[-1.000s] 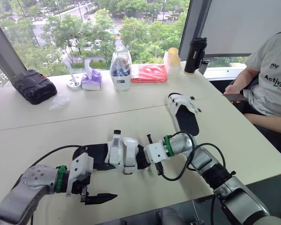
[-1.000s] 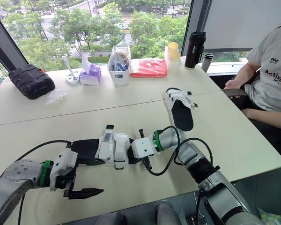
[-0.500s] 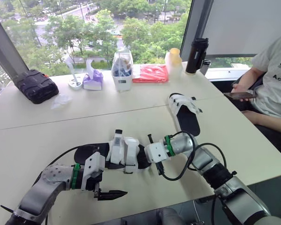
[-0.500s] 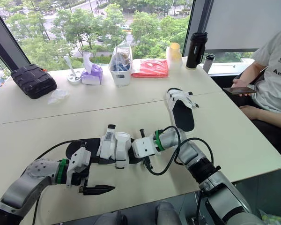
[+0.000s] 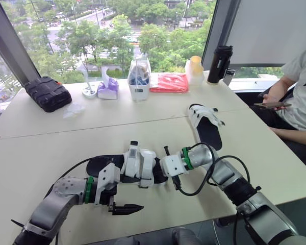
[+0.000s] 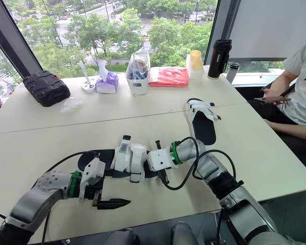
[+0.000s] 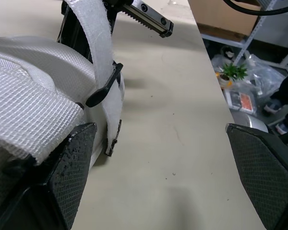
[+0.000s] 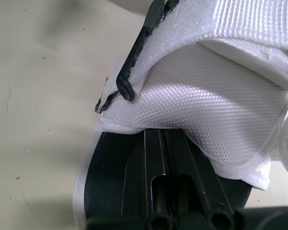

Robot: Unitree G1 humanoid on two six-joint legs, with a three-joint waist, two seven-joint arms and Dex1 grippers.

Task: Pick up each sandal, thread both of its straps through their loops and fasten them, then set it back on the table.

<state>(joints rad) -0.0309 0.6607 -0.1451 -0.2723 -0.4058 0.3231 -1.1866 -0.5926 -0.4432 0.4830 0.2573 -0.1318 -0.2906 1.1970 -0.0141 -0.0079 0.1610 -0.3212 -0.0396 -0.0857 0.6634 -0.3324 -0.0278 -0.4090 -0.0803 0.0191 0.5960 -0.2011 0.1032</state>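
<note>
The near sandal (image 5: 135,164), black sole with white straps, lies on the table (image 5: 51,138) between my arms. My right gripper (image 5: 163,170) is shut on its toe end; the right wrist view looks along the sole (image 8: 115,191) under a white strap (image 8: 206,105) with a black loop (image 8: 134,62). My left gripper (image 5: 126,208) stands open just in front of the sandal, one finger against its straps. In the left wrist view the straps (image 7: 33,91) lie against one finger. The second sandal (image 5: 206,127) lies farther right, straps loose.
Along the window stand a black case (image 5: 47,93), tissue box (image 5: 108,89), clear bag (image 5: 140,79), red packet (image 5: 168,81), yellow-capped bottle (image 5: 195,69) and black flask (image 5: 220,64). A person (image 5: 301,97) sits at the right with a phone. The table's front edge is close.
My left gripper has slid right along the table, closer to the near sandal's side. The right gripper keeps its hold. The whole view has shifted a little.
</note>
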